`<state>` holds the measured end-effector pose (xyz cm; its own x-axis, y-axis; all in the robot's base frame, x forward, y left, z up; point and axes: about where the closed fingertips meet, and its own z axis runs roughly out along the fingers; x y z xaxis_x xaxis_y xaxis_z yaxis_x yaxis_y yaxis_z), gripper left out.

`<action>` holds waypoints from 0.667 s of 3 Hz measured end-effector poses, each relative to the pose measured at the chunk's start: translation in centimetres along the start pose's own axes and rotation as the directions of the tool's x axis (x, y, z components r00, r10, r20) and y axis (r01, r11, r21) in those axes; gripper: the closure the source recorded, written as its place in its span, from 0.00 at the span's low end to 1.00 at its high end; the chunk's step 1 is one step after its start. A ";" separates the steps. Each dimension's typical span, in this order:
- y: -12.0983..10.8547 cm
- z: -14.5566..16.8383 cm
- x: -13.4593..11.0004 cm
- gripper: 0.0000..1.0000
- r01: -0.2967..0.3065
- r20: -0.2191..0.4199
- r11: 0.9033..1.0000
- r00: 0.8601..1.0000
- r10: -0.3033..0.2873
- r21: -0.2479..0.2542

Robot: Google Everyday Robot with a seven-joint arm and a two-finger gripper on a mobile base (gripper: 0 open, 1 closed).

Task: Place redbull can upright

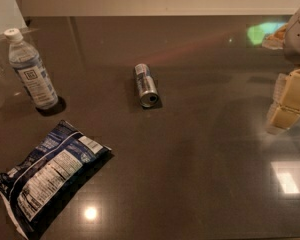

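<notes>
Chip bag cropped lower left; redbull can sideways at centre; hand half-hidden far right, grip unclear.

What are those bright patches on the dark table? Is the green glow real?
Camera view: the glossy table mirrors lights: a round spot near the chip bag, a square patch below the gripper at the right edge; the green glow is likely a reflection too.

Water bottle, chip bag, dark table
</notes>
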<state>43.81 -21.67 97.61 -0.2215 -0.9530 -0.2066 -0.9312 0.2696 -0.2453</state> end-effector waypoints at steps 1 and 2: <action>0.0 0.0 0.0 0.00 0.000 0.000 1.000 1.000 0.000 0.000; -1.0 0.4 -1.7 0.00 0.074 0.024 0.997 0.997 -0.074 0.004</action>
<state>45.23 -20.29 97.78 -0.1448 -0.9668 -0.2107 -0.9439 0.1989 -0.2637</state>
